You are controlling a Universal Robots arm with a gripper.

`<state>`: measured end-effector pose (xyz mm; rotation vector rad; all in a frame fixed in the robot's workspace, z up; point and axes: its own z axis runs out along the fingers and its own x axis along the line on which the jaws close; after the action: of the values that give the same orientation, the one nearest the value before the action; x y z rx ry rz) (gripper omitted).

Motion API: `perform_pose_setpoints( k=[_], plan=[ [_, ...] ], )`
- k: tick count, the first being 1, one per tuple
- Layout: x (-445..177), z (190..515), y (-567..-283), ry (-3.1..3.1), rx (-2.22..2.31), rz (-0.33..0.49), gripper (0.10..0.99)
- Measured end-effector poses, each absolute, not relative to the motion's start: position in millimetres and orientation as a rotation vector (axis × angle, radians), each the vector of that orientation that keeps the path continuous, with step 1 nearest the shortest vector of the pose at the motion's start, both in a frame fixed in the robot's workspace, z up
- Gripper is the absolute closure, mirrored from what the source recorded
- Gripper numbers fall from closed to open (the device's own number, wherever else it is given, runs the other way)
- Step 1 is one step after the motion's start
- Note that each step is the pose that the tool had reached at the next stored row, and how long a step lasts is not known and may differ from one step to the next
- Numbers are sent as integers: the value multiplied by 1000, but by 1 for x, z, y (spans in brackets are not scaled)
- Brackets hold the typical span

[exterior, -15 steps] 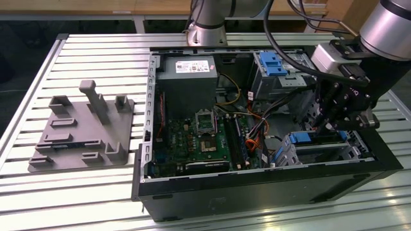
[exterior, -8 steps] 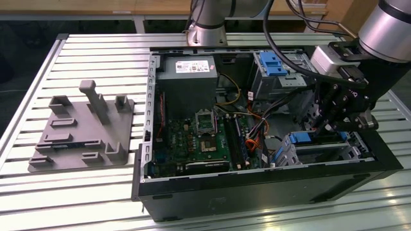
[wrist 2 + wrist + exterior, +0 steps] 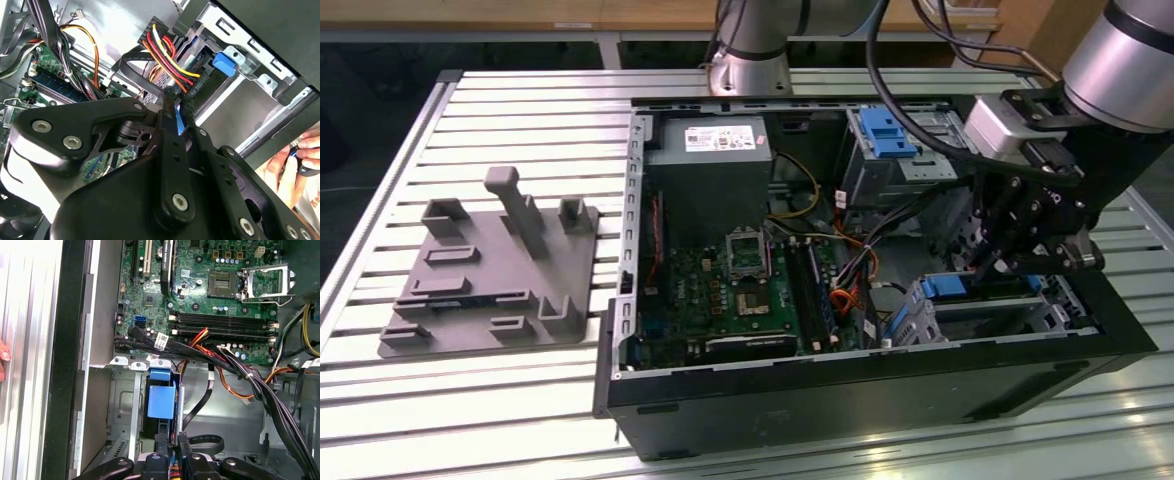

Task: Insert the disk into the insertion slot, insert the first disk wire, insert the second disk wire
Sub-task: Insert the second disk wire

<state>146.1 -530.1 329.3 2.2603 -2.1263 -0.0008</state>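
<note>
Slatted aluminium bench (image 3: 520, 390) carries the open computer case (image 3: 854, 400). Your gripper (image 3: 1003, 268) hangs vertical over the case's corner nearest the exterior view's right, above the insertion slot (image 3: 1014, 310); the disk (image 3: 161, 402) sits seated there. Jaws look pinched on a wire connector (image 3: 172, 95). Risk: misaligned plug bends, or the cable bundle (image 3: 240, 370) snags. Watch the hand (image 3: 295, 160) beside the case.

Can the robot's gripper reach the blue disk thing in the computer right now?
Probably yes. The gripper is already down inside the open case, right at the disk in the insertion slot, with nothing visibly between them.
</note>
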Motion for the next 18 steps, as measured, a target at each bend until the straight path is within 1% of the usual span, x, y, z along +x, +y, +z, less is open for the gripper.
perform_pose_setpoints(
  k=[18],
  plan=[
    [146,332,-531,-2115,2271,-1,886]
  ],
)
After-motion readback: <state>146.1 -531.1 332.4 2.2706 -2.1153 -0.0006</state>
